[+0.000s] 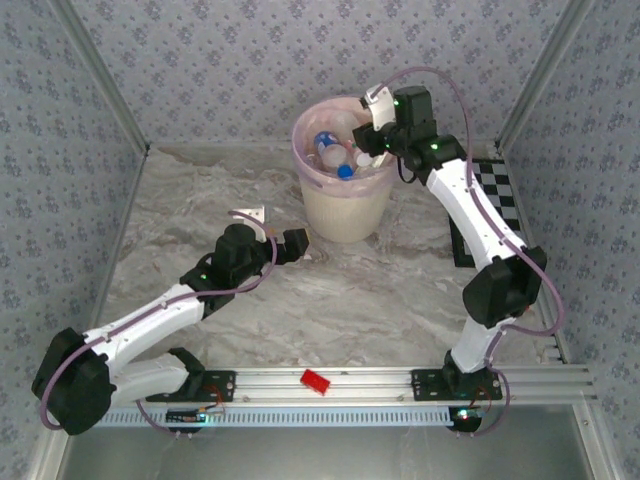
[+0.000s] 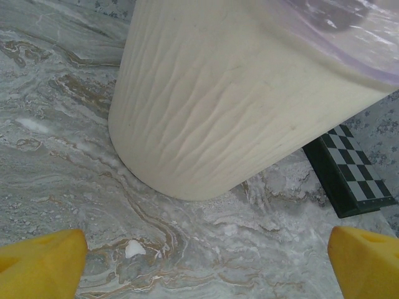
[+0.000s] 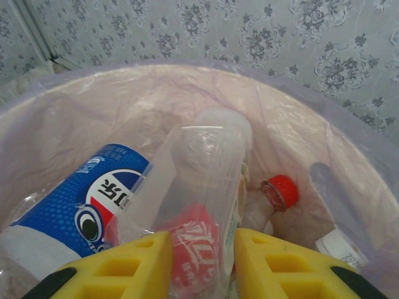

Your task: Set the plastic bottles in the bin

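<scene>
Right gripper (image 3: 202,252) sits farther from us, its yellow fingers near together over a clear bottle (image 3: 199,162) inside the bin (image 1: 345,215) (pinched or lying loose, we cannot tell). Other plastic bottles (image 3: 81,199) lie around it in the pink liner (image 3: 156,106). We judge this the drop-off step; next, that arm should lift straight out without snagging the liner. Left gripper (image 2: 206,261) hangs spread wide and empty beside the bin, well above the table (image 1: 380,300).

bin (image 1: 345,215) far-ctr on table (image 1: 350,300) | bottles (image 1: 335,150) in bin | board (image 1: 500,200) R of bin | block (image 1: 316,381) on near rail (image 1: 400,378)
</scene>
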Controlling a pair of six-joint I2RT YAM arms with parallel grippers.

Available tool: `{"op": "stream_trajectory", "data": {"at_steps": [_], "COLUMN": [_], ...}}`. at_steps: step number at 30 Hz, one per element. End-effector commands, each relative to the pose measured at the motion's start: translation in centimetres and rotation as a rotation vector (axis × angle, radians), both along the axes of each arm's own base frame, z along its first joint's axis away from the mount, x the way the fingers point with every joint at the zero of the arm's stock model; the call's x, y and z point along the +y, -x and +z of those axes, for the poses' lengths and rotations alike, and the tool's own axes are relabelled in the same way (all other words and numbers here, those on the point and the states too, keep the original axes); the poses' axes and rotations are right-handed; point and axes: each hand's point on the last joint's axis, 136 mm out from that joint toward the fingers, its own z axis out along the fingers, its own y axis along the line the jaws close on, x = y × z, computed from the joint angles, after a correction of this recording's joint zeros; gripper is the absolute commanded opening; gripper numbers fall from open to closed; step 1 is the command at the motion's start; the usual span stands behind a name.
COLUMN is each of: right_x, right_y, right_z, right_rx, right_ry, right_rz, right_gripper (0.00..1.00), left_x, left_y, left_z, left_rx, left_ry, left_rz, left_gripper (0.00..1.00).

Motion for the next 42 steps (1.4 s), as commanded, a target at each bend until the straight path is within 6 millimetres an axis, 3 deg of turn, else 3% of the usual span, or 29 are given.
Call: {"op": "stream_trajectory", "data": {"at_steps": [1, 6, 10, 12, 15, 18, 22, 25, 30, 34, 37, 42], "right_x": [-0.7, -4.4, -9.0, -11.3, -14.4, -17.7, -21.5, -22.1, -21.9, -21.5, -21.1, -20.2], "right_y": [1.4, 2.5, 3.2, 3.8, 4.8, 5.9, 8.3, 9.6, 11.2, 11.5, 11.2, 9.8], "right_z": [2.6, 6.8, 6.6, 5.6, 3.5, 1.0, -4.5, -8.9, -16.6, -21.3, -23.6, -25.1], "right_rx": [-0.014, -0.088, -0.071, -0.042, -0.002, 0.009, 0.048, 0.042, 0.131, 0.105, 0.078, 0.019], "right_ry": [-0.032, -0.082, -0.104, -0.115, -0.135, -0.128, -0.096, -0.121, -0.069, 0.002, 0.051, 0.151], "right_rz": [-0.007, -0.096, -0.21, -0.268, -0.346, -0.46, -0.62, -0.643, -0.676, -0.681, -0.672, -0.648], "right_gripper": [0.34, 0.5, 0.68, 0.76, 1.0, 1.0, 1.0, 1.0, 1.0, 1.0, 1.0, 1.0], "left_x": [0.2, 0.6, 2.9, 5.0, 9.0, 13.8, 18.7, 20.9, 22.8, 23.4, 23.2, 22.5], "left_y": [-0.4, -0.7, -1.4, -2.2, -3.4, -4.3, -4.4, -4.6, -5.7, -7.2, -8.9, -9.9], "left_z": [2.0, 2.2, 2.4, 2.8, 2.7, 2.2, 0.9, -0.9, -4.5, -5.2, -4.8, -6.3], "left_rx": [-0.027, -0.042, -0.05, -0.051, -0.029, -0.003, -0.014, -0.018, 0.017, -0.019, -0.073, -0.046], "left_ry": [0.028, 0.0, -0.126, -0.192, -0.261, -0.303, -0.428, -0.525, -0.619, -0.636, -0.675, -0.768], "left_rz": [0.013, 0.028, 0.102, 0.167, 0.282, 0.439, 0.6, 0.663, 0.7, 0.716, 0.691, 0.614], "left_gripper": [0.99, 0.99, 0.99, 0.99, 0.99, 0.99, 0.99, 0.99, 0.99, 0.99, 0.99, 0.99]}}
